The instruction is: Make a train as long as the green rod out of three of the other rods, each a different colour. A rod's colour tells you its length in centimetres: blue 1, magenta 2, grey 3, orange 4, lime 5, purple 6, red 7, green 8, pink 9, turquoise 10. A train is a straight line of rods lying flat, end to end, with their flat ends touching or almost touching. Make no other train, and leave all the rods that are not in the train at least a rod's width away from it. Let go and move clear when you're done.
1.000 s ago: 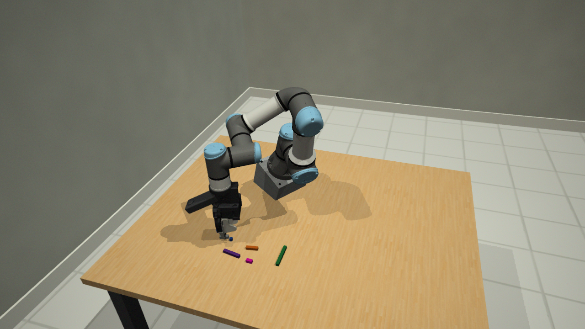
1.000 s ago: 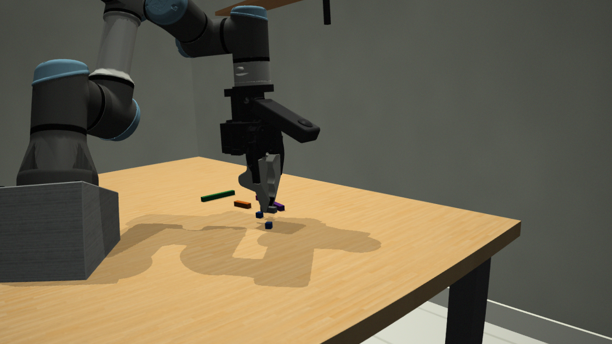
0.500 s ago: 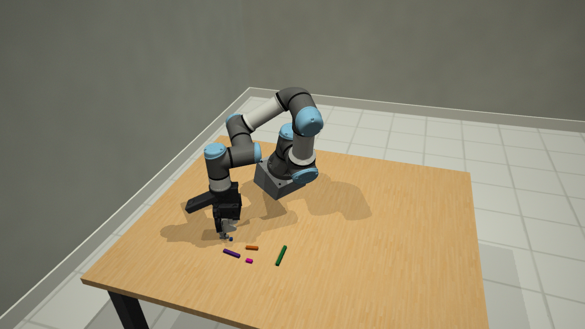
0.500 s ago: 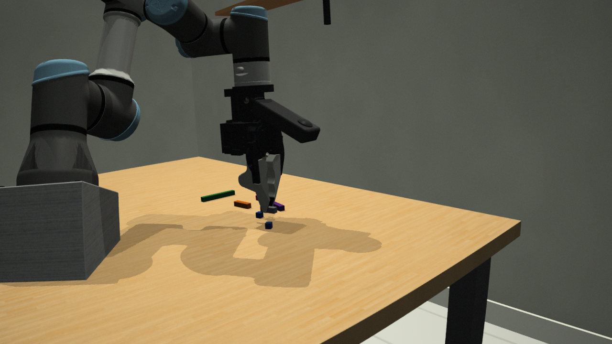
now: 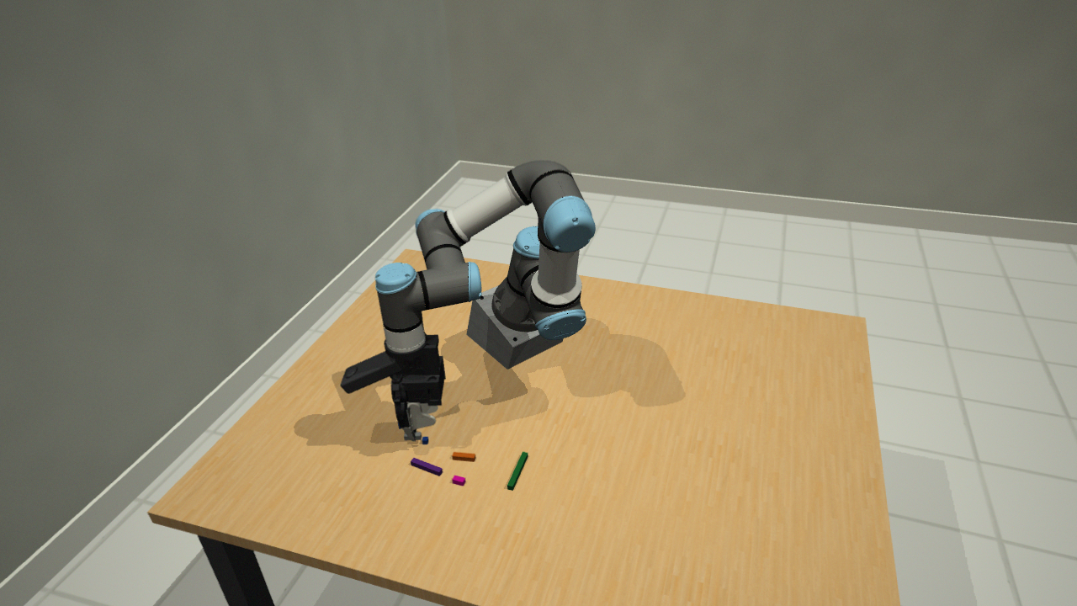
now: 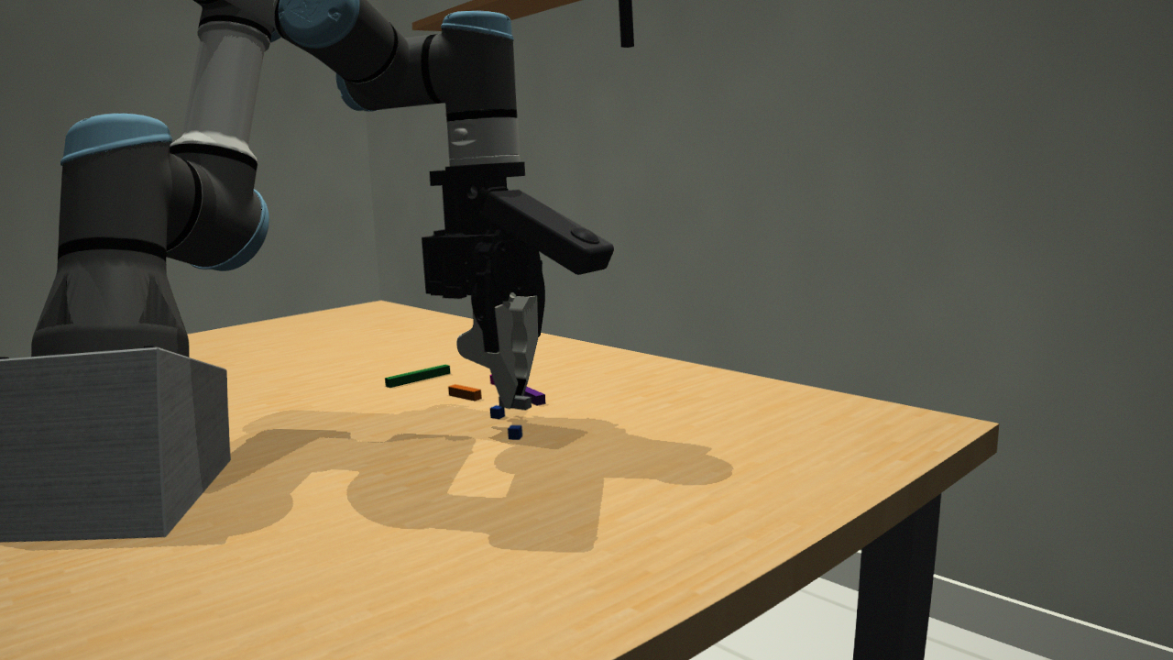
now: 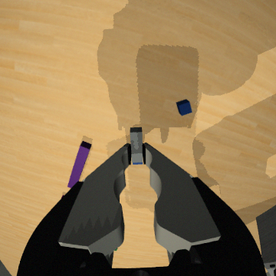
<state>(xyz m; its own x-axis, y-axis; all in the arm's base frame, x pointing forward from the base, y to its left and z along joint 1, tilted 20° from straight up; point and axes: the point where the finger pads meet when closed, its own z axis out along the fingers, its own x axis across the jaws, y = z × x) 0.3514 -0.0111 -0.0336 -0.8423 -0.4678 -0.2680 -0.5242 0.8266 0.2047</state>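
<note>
Top view: jaws (image 5: 411, 432) (image 6: 514, 399) point down at the desk (image 5: 715, 452) (image 6: 328, 590) (image 7: 38, 96), narrow, closed on the grey rod (image 5: 416, 434) (image 6: 521, 402) (image 7: 136, 139). Can't tell if grey touches the desk.

One blue rod (image 5: 424, 439) (image 6: 497, 412) (image 7: 137, 163) is right by grey's end; contact unclear. Second blue rod (image 6: 515, 432) (image 7: 184, 107) lies on the desk, base side of the jaws, apart from grey; the arm hides it in the top view.

Orange rod (image 5: 464, 456) (image 6: 465, 392) lies apart, between the jaws and the green rod (image 5: 517, 470) (image 6: 417, 376) (image 7: 116, 249). Purple rod (image 5: 426, 466) (image 6: 537, 396) (image 7: 79, 165) and magenta rod (image 5: 458, 481) lie near each other, not touching. Three-rod train not complete.

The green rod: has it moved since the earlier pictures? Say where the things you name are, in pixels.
No. In the top view, the green rod (image 5: 517, 470) (image 6: 417, 377) (image 7: 116, 249) lies in the same place and direction relative to the robot's grey base block (image 5: 486, 332) (image 6: 82, 443) (image 7: 268, 238).
</note>
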